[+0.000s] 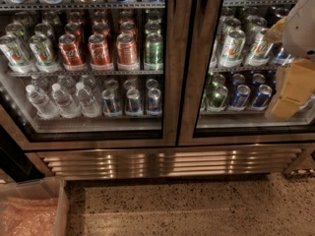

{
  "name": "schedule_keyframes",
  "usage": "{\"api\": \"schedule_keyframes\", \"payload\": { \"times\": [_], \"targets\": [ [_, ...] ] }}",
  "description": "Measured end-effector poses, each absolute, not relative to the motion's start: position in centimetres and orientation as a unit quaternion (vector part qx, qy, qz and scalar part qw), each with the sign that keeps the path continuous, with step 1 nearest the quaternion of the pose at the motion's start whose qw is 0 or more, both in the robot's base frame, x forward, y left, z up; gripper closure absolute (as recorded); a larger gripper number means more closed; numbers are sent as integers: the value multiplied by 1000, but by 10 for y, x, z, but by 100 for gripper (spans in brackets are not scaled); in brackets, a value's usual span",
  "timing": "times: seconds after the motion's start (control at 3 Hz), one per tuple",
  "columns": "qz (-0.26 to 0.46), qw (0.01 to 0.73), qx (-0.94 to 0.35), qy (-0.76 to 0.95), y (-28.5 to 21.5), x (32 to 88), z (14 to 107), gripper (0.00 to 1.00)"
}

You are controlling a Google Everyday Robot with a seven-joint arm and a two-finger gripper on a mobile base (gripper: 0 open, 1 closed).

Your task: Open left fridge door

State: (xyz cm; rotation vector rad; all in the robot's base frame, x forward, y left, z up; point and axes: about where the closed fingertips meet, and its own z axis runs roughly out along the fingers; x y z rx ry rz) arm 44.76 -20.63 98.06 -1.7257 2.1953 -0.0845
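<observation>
Hanging by the right edge, my gripper point(295, 90) stood before the right glass door point(241, 117); it was open and holding nothing. Behind and well to its left rose the left fridge door point(170, 82), upright and shut, red cola cans point(98, 50) showing through.

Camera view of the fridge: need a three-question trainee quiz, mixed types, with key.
1. True or false: the tall steel-framed glass left fridge door is shut.
2. The robot's beige gripper is: A) before the matching right glass door, at the picture's right edge; B) on the left door's frame; C) near the floor.
3. What stands left of the blue cans on the lowest shelf behind the left door?
Key: 1 true; 2 A; 3 clear water bottles.
</observation>
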Motion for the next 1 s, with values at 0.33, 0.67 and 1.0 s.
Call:
{"api": "schedule_keyframes", "payload": {
  "times": [0.33,0.67,1.0],
  "targets": [
    [-13,178,-632,754,-168,465,983,0],
    [-16,181,-631,754,-168,465,984,0],
    [-1,220,-608,762,-162,478,986,0]
  ]
}}
